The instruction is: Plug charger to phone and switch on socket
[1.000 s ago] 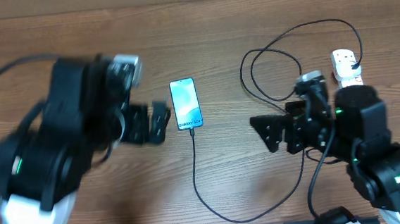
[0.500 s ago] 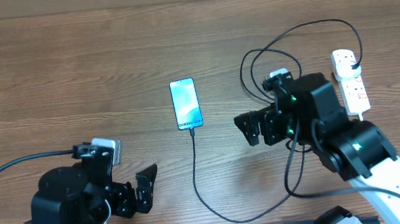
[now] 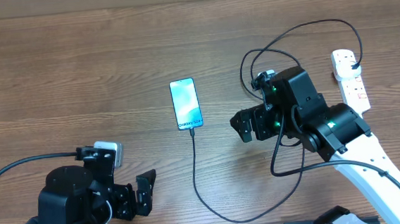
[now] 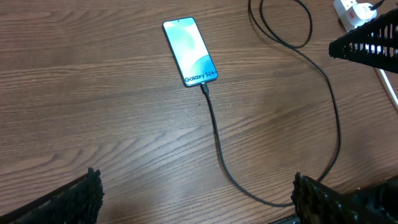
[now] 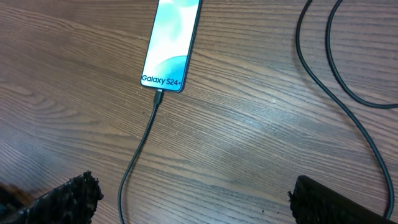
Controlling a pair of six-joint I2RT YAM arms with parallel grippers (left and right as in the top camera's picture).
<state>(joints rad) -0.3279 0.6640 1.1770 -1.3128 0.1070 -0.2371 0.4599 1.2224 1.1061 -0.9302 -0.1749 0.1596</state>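
While left gripper [image 3: 148, 192] hangs higher, right gripper [image 3: 240, 127] seemingly hovers beside phone [image 3: 185, 104].

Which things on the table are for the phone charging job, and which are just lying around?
For the job:
phone
charger, its tip at the phone's bottom edge
socket, with the black plug in it

Just lying about:
no stray things that I can see, only the wooden table underneath

The phone [image 3: 186, 104] has a light-blue screen fading to pale white, inside a dark frame. The charger [image 3: 193, 162] is plain black. The socket [image 3: 354, 90] is white with small red markings. The table [image 3: 78, 78] shows brown wood grain.
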